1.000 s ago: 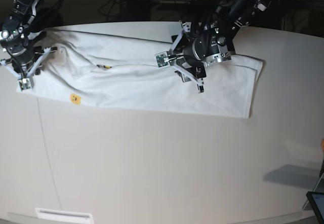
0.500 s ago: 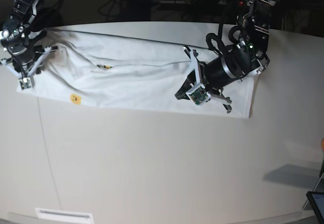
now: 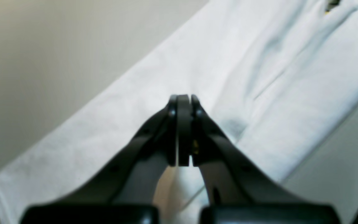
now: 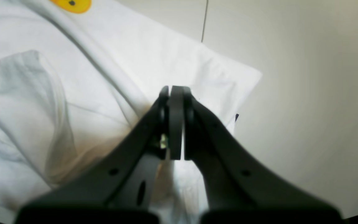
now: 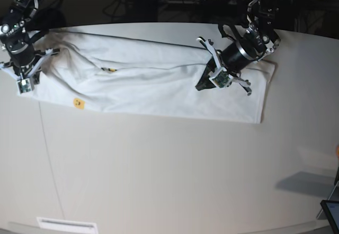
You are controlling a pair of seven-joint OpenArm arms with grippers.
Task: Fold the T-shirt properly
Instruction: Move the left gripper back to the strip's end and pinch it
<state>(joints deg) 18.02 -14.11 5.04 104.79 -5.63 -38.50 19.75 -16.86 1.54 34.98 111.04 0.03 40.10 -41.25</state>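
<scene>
T-shirt (image 5: 159,88) cloth lies spread in a long white band along the far edge of the desk (image 5: 169,176), reaching from the far left corner almost to the far right side, with a small yellow print (image 5: 78,103) showing near its left end. A second ago the left gripper (image 5: 204,84) had its jaws partly open over the middle of the shirt; since then the arm has swung toward the right end of the cloth and back up a little, and the jaws have come together. In the left wrist view the jaws are pressed tight with no gap, and they seem to hold nothing, because the cloth lies flat under them. The right gripper (image 5: 22,83) has stayed over the left end of the shirt, and its jaws, open only a crack before, are now fully closed too. In the right wrist view they sit above the shirt's corner; whether any cloth is pinched there cannot be told. The shirt's shape has hardly changed, so the next fold does not look begun yet.
</scene>
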